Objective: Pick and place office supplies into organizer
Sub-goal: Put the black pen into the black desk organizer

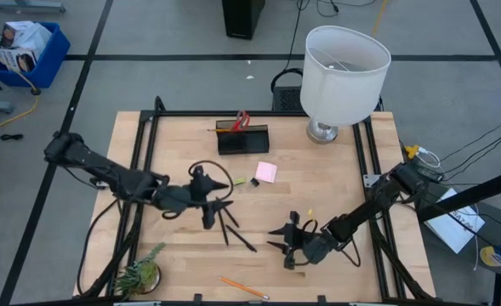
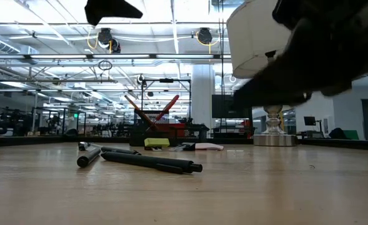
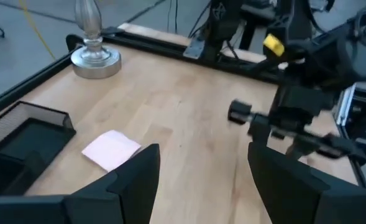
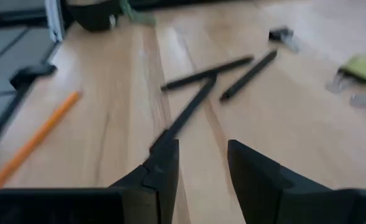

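Observation:
The black organizer (image 1: 242, 138) stands at the table's far middle with red-handled scissors (image 1: 241, 120) and an orange pencil upright in it. In front of it lie the pink sticky-note pad (image 1: 266, 172) and the yellow-green eraser (image 1: 240, 182). Several black pens (image 1: 233, 229) lie crossed at mid-table, and one orange pencil (image 1: 241, 287) lies near the near edge. My left gripper (image 1: 220, 202) hovers open above the pens, facing the pad (image 3: 111, 149). My right gripper (image 1: 276, 239) hangs open just right of the pens (image 4: 214, 81), raised off the table.
A white-shaded lamp (image 1: 344, 76) stands at the far right corner, and a small green plant (image 1: 139, 274) sits at the near left corner. A tiny black clip (image 4: 282, 35) lies beyond the pens. Bare wood lies between the pad and the right arm.

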### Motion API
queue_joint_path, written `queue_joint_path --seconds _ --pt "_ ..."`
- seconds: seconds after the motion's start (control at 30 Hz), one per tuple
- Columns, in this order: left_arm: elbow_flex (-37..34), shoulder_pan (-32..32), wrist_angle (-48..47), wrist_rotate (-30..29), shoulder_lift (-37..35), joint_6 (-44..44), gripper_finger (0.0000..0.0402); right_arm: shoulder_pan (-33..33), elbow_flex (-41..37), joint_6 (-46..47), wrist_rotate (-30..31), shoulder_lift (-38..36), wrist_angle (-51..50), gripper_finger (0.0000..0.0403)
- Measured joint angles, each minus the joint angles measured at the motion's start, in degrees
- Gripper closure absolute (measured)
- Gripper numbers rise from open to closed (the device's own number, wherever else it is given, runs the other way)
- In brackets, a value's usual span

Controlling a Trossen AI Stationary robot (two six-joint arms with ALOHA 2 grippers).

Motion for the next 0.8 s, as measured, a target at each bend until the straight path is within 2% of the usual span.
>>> queue_joint_path --seconds 0.13,0.3,0.43,0.53,0.8 --pt "-5.61 -1.75 6.85 -1.96 0.0 -0.3 0.0149 0.0 4.03 2.24 -0.11 6.02 -0.29 0.0272" --pt "-8.77 -2.58 11.83 -3.36 0.0 -0.24 0.0149 -0.1 10.88 1.5 -1.6 11.59 -3.23 0.0272" --pt "-9.48 -3.2 12.47 -4.47 0.0 0.03 0.0149 -0.17 15.68 3.2 -1.66 14.47 -8.88 0.0272" --pt "-9.48 -3.61 13.47 -4.46 0.0 1.12 0.0149 -0.17 18.02 3.27 -1.8 16.24 -9.53 0.0272" --pt "-9.48 -3.91 14.63 -4.44 0.0 1.87 0.0149 -1.68 18.94 4.87 -3.3 16.99 -9.88 0.0272"
